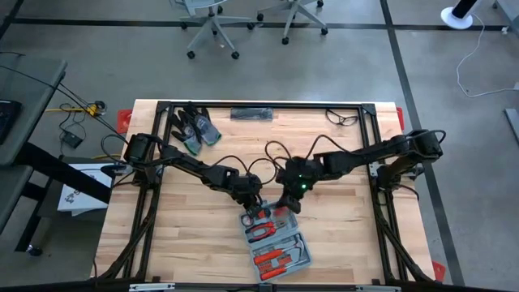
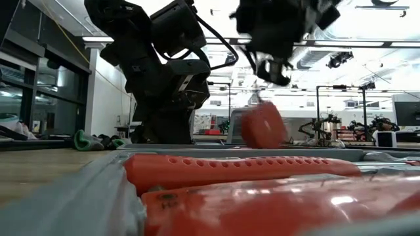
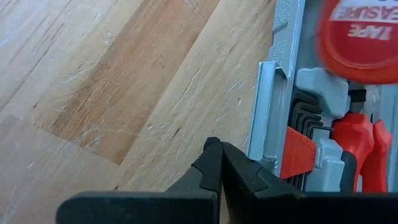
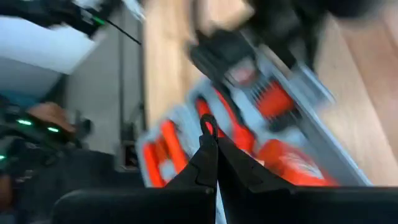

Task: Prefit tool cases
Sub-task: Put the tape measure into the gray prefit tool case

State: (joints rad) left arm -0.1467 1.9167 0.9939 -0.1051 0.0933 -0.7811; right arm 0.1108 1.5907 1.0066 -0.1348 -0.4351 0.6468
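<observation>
The blue-grey tool case (image 1: pixel 285 258) lies open near the table's front edge, with red-handled tools in its recesses and a red tape measure (image 3: pixel 360 37) hanging above its far part. My left gripper (image 3: pixel 214 146) is shut and slants down to the wood just beside the case's left rim (image 3: pixel 266 106). My right gripper (image 4: pixel 208 124) is also shut and hangs above the case's far end (image 1: pixel 285 207). In the low view it (image 2: pixel 274 71) shows above the red tape measure (image 2: pixel 262 124), with the tape measure's thin strap between its fingers. My left gripper's shut fingers (image 3: pixel 239 174) stand against the outer side of the case's left rim, coming slanting down from the table's far left. I cannot tell whether they touch the rim or only stand next to it. The case lies flat on the table.
A pair of dark gloves (image 1: pixel 197 128) lies at the far left, also seen in the low view (image 2: pixel 92 140). A flat black object (image 1: pixel 251 113) and a thin cable or glasses (image 1: pixel 345 119) lie along the far edge. Bare wood stretches left and right of the case.
</observation>
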